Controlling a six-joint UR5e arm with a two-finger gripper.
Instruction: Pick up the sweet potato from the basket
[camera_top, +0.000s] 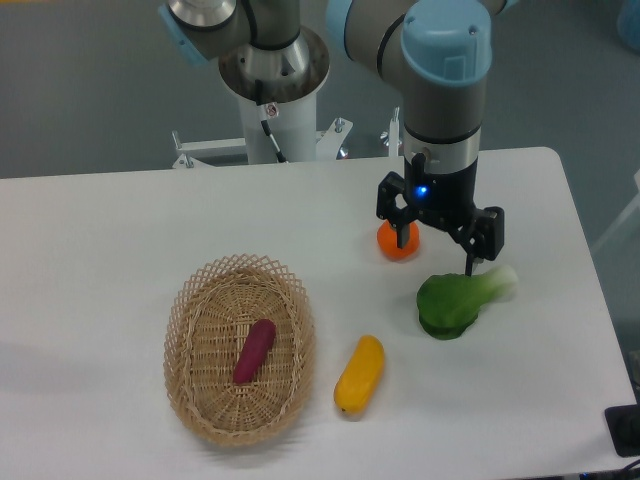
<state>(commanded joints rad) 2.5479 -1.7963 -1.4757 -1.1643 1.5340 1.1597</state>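
Down-left of the pincer (437, 250), well apart, the sweet potato (254, 351) lies inside the basket (190, 300). Pincer released, fingers spread, holding nothing; orange (397, 243) just behind it, bok choy (460, 300) just below.

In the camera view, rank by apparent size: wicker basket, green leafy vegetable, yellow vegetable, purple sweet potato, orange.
1. Oval tan wicker basket
2. Green leafy vegetable
3. Plump yellow vegetable
4. Slender reddish-purple sweet potato
5. Round orange, partly hidden by the gripper, so unsure
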